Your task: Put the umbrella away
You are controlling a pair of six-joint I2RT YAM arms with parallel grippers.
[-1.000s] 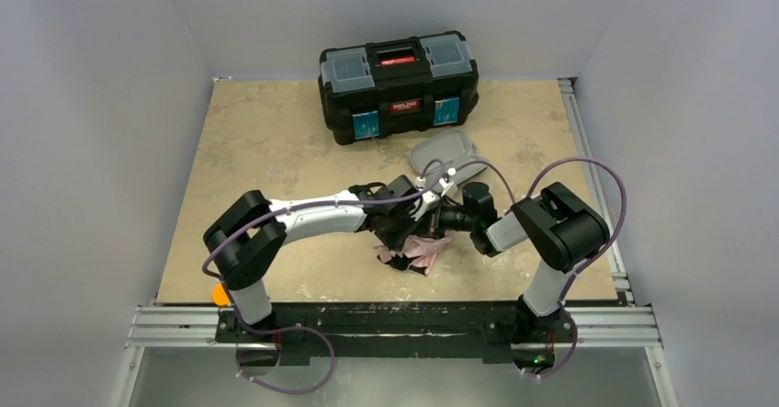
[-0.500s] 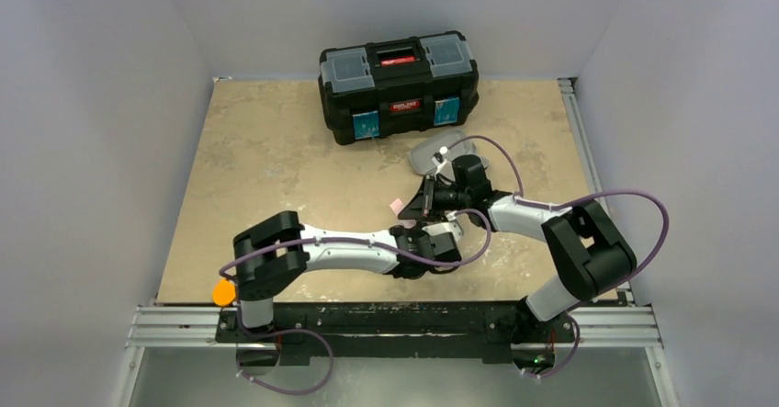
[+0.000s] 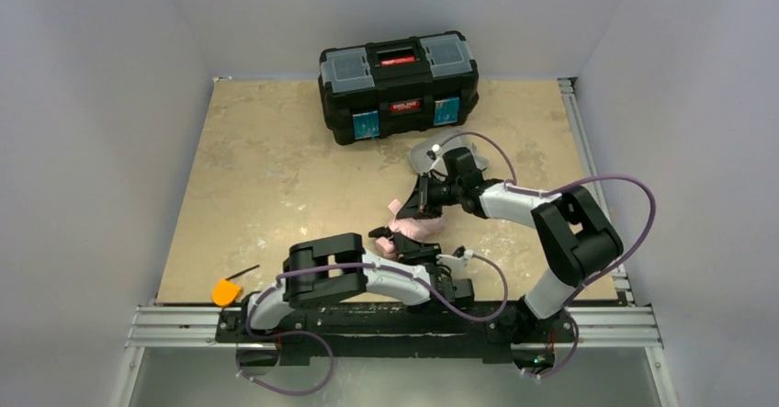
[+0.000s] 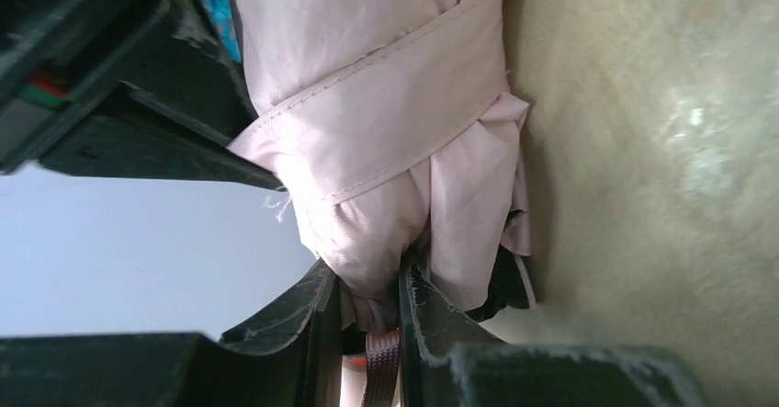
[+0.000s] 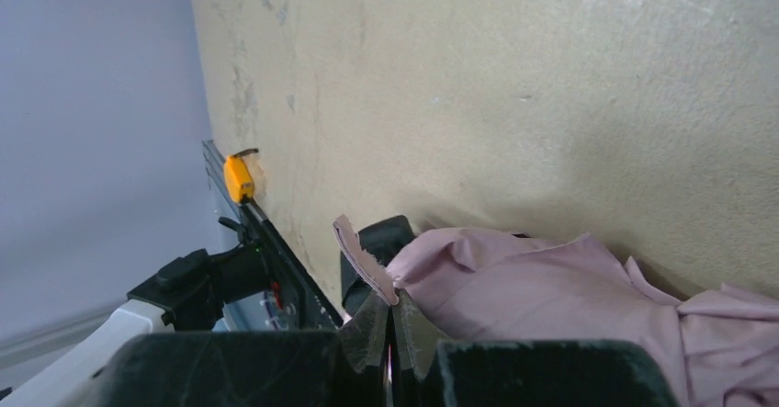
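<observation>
Top external: the umbrella (image 3: 411, 229) lies well in front of the toolbox (image 3: 398, 84), towards the arm bases. The left gripper (image 3: 388, 240) is at its end away from the toolbox, and the right gripper (image 3: 411, 207) is on the toolbox side.

Left wrist: the jaws are clenched on the bunched fabric tip, and the strap (image 4: 395, 141) is wound round the canopy.

Right wrist: the jaws are pinched on the strap's free tab (image 5: 361, 258).

The step looks like fastening the bundle. Next, the tab needs drawing taut and pressing down while the left gripper steadies the umbrella.

Blk toolbox (image 3: 398, 84) at rear; grey case (image 3: 424, 156) nearby.
</observation>
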